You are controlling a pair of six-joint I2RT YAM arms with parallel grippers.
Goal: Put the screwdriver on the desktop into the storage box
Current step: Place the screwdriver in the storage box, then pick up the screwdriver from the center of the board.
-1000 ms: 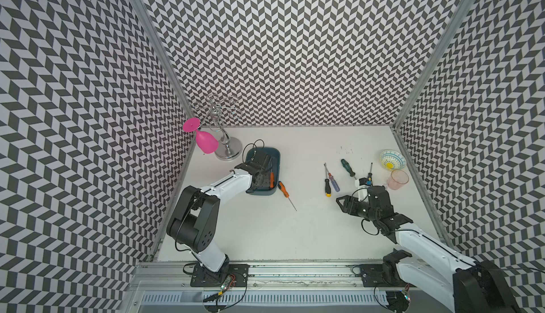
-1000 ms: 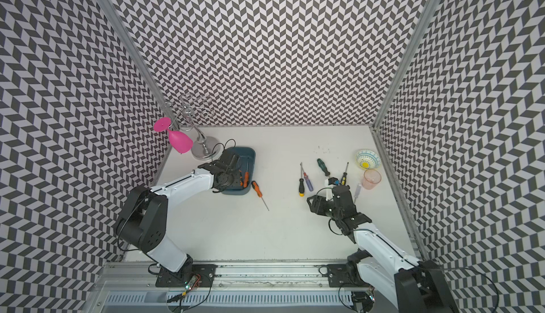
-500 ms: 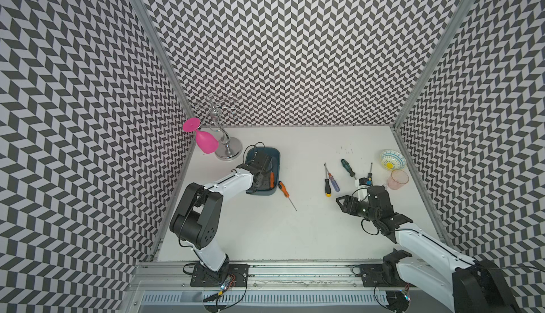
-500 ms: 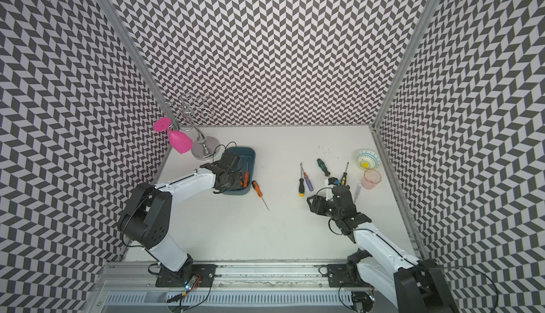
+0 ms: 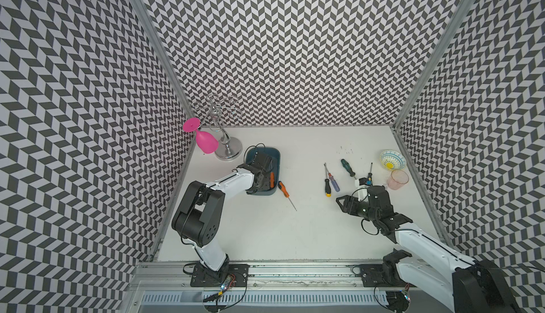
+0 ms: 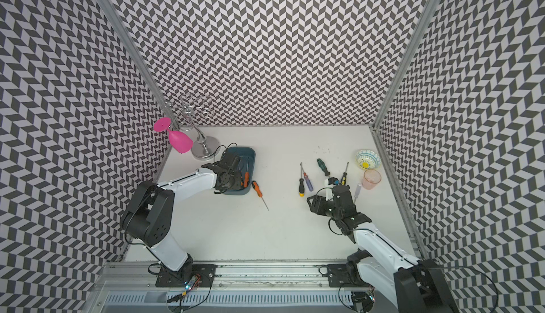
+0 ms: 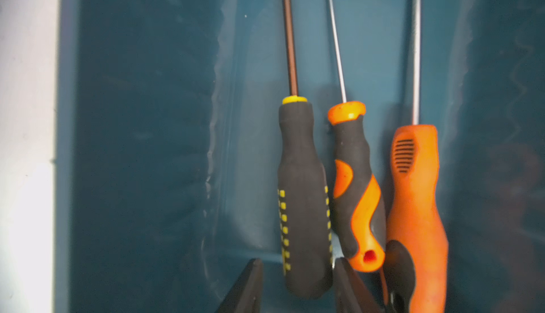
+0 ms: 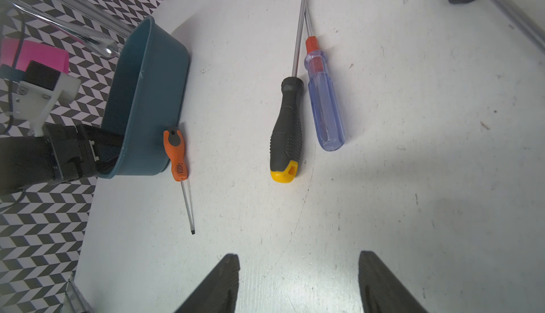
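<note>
The teal storage box [image 5: 276, 152] stands at the back left of the white desktop [image 5: 309, 231]. My left gripper [image 7: 298, 267] reaches into it, open, its jaws standing either side of the butt of a black-and-yellow screwdriver [image 7: 300, 193] with a gap on one side. Two orange-handled screwdrivers [image 7: 413, 193] lie next to it in the box. On the desktop, an orange screwdriver [image 5: 282, 186] lies against the box's outer wall. A black-yellow one [image 8: 286, 131] and a blue one [image 8: 324, 105] lie side by side mid-table, and a green one [image 5: 347, 167] lies further back. My right gripper [image 8: 298, 260] hovers open over bare desktop.
A metal glass rack [image 5: 225, 149] with a pink goblet [image 5: 206, 141] stands to the left of the box. A patterned bowl [image 5: 392, 159] and a pink cup [image 5: 398, 178] sit by the right rail, with a thin black-yellow screwdriver [image 5: 370, 172] near them.
The left jaws have parted inside the box, letting go of the black-and-yellow screwdriver. The right arm has not moved.
</note>
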